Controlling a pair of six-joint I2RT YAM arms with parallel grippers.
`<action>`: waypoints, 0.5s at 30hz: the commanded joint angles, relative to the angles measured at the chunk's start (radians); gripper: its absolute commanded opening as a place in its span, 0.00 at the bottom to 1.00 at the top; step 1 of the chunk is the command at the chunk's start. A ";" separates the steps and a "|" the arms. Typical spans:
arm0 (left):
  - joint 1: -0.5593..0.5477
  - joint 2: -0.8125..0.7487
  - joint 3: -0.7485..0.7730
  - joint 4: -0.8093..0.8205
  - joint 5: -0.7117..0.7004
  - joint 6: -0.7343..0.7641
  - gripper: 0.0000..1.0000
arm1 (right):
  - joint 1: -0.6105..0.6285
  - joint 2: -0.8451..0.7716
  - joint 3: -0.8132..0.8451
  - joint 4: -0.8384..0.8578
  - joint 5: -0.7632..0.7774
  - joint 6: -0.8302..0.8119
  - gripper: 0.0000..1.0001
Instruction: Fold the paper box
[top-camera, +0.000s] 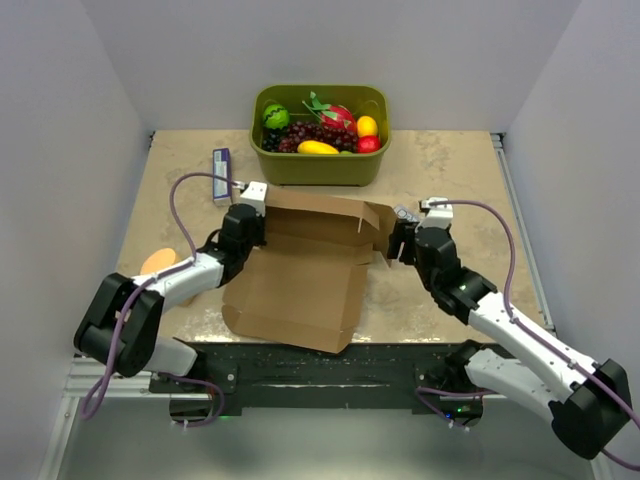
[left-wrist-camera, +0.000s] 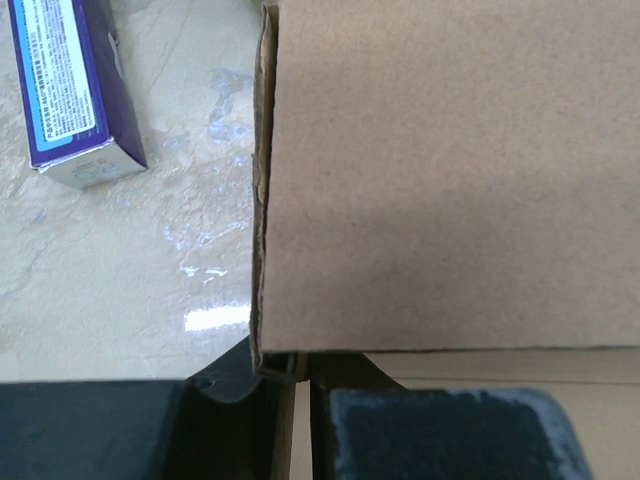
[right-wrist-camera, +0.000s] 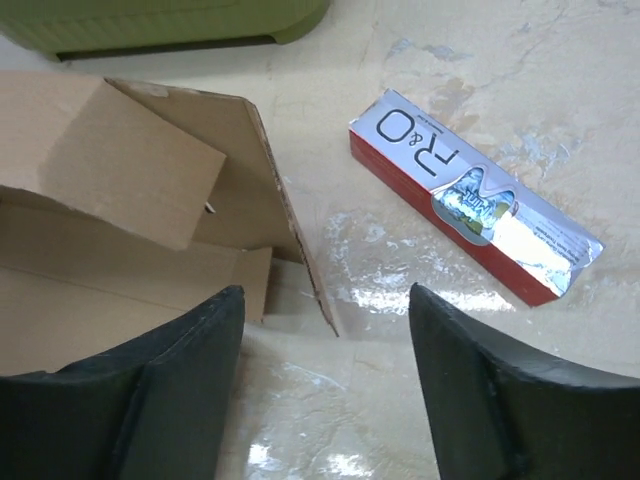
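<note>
The paper box (top-camera: 300, 285) is a brown cardboard sheet lying partly folded in the middle of the table, its back and side walls raised. My left gripper (top-camera: 250, 212) is shut on the box's left wall. In the left wrist view the back wall (left-wrist-camera: 450, 180) fills most of the picture and the left wall, seen edge-on, runs down between the closed fingers (left-wrist-camera: 440, 435). My right gripper (top-camera: 396, 240) stands open just off the box's right side flap (right-wrist-camera: 255, 170). Nothing lies between its fingers (right-wrist-camera: 160, 400), only bare tabletop, with the flap's corner a little ahead of the tips.
An olive-green tub (top-camera: 320, 170) of toy fruit stands at the back. A purple carton (top-camera: 222, 162) lies left of it, seen again as the purple carton (left-wrist-camera: 70, 90). A red and silver packet (right-wrist-camera: 470, 200) lies right of the flap. An orange object (top-camera: 158, 262) sits by the left arm.
</note>
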 joint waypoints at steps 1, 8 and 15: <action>-0.012 -0.040 -0.034 -0.028 -0.069 -0.012 0.00 | -0.003 -0.048 0.118 -0.082 -0.004 0.037 0.77; -0.037 -0.092 -0.048 -0.065 -0.057 -0.049 0.22 | -0.002 0.001 0.231 -0.085 -0.238 0.192 0.88; -0.037 -0.228 -0.063 -0.125 0.006 -0.106 0.66 | -0.002 0.107 0.284 0.025 -0.399 0.283 0.88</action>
